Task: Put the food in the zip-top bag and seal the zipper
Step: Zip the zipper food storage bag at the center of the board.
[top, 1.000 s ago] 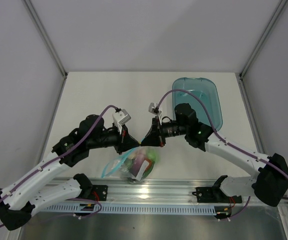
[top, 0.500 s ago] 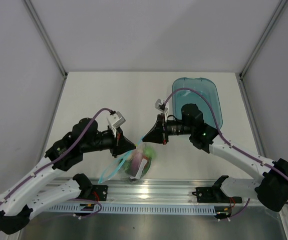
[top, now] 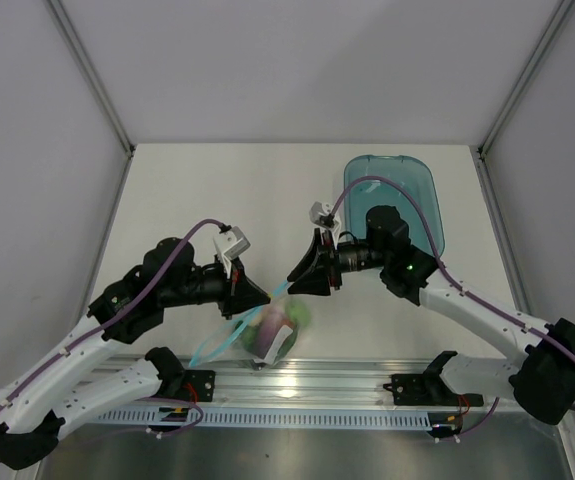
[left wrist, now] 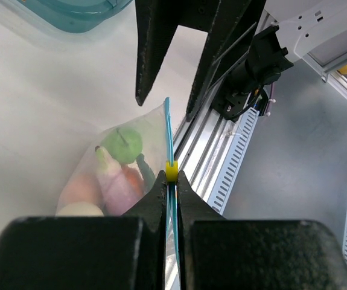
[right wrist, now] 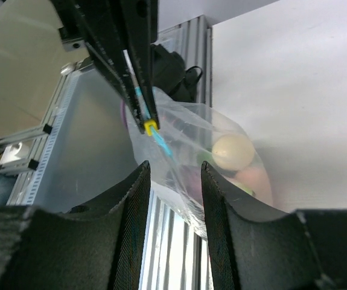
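The zip-top bag hangs near the table's front edge with the food inside: a green piece, an orange piece, a purple one and a white-pink round one. My left gripper is shut on the zipper, just behind its yellow slider. My right gripper is open, facing the left one, its jaws on either side of the bag's edge without touching it. The yellow slider and the zipper lie just beyond the right gripper's fingertips.
A translucent blue oval tray stands at the back right. The aluminium rail runs along the near edge, directly under the hanging bag. Both arms lean in toward the middle front.
My right gripper has opened, let go of the bag's mouth and drawn back a little to the right. The left gripper keeps its hold and the bag hangs from it.
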Robot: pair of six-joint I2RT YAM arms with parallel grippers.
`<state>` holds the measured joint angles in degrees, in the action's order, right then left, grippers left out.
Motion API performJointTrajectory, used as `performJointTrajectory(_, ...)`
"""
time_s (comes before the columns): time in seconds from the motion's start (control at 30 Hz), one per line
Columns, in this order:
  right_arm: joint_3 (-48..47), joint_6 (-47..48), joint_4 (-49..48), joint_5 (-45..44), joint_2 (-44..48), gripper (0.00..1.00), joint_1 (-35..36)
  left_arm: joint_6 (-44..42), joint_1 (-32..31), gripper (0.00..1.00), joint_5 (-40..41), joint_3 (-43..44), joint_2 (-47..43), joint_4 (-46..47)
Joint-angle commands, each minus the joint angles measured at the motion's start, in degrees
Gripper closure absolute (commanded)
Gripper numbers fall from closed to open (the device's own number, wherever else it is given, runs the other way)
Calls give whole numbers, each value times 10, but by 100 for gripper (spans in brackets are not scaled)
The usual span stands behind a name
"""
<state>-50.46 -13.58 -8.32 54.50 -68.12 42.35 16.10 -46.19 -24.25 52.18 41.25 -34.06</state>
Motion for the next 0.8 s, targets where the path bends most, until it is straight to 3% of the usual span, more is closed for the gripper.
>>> performJointTrajectory(0.0, -9, 7, -48, 61, -8, 59, -2, 10, -2, 99, -14, 0, -1, 8)
performJointTrajectory(0.3, -33, -3, -60, 67, -41, 62, 12, 10, -2, 99, -19, -2, 5, 17)
performJointTrajectory(0.6, -43, -9, -71, 65, -47, 73, 27, 10, -2, 99, -21, -3, 12, 23)
performJointTrajectory(0.77, -41, -8, -69, 70, -56, 83, 34, 10, -2, 99, -25, -3, 13, 28)
